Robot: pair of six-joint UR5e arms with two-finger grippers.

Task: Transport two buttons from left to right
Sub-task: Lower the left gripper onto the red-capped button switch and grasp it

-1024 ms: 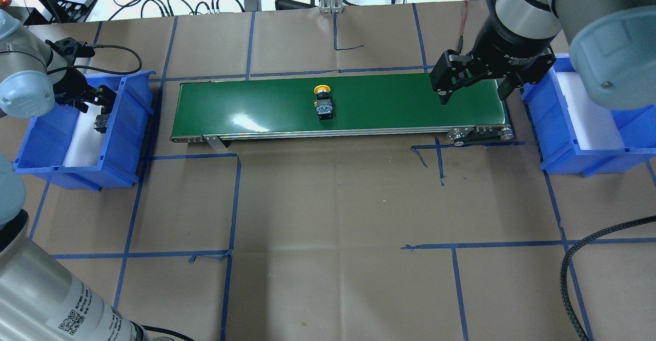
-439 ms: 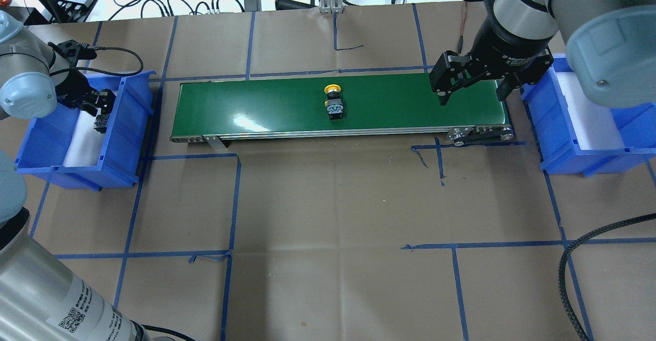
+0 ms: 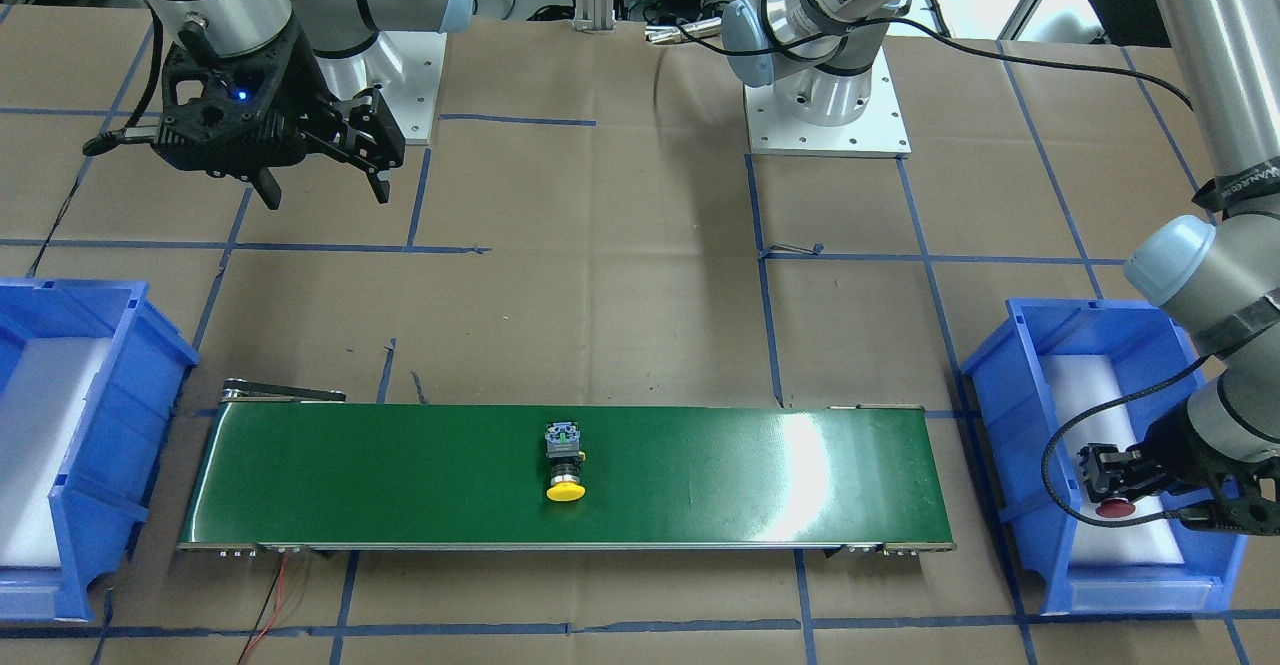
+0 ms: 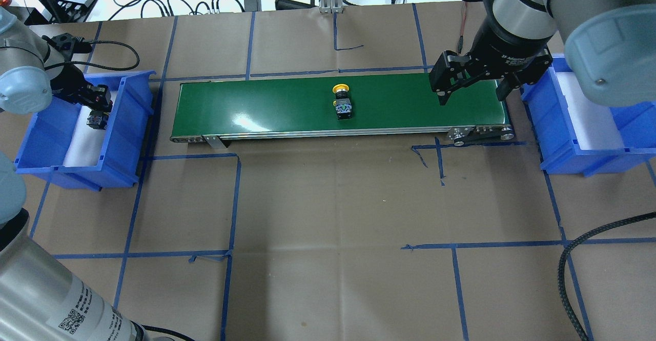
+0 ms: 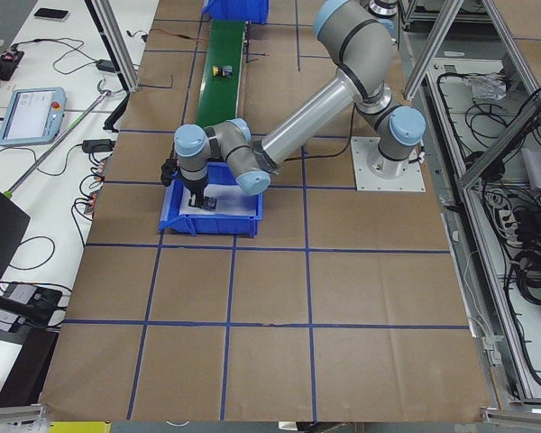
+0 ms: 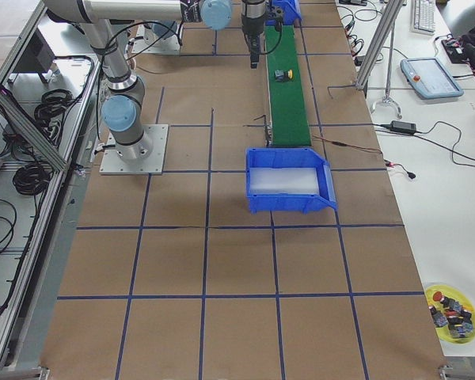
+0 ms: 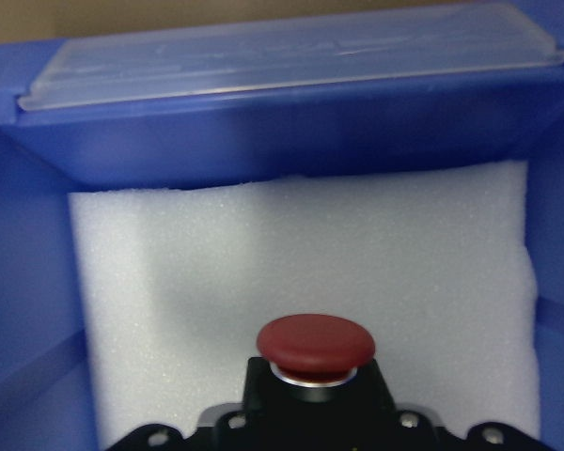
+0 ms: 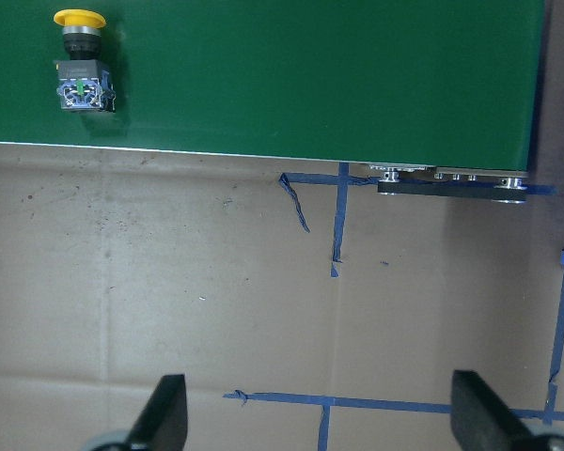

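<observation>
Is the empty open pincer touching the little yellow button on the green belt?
Apart. The overhead view shows the right pincer far along the green belt from the yellow button, with bare belt between them.

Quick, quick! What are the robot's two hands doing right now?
Left gripper: closed on the red button, inside the blue bin.
Right gripper: open, holding nothing.

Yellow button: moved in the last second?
Yes. Overhead, the yellow button slid right along the green belt, crossing from left of the vertical blue tape line behind it to right of it.
</observation>
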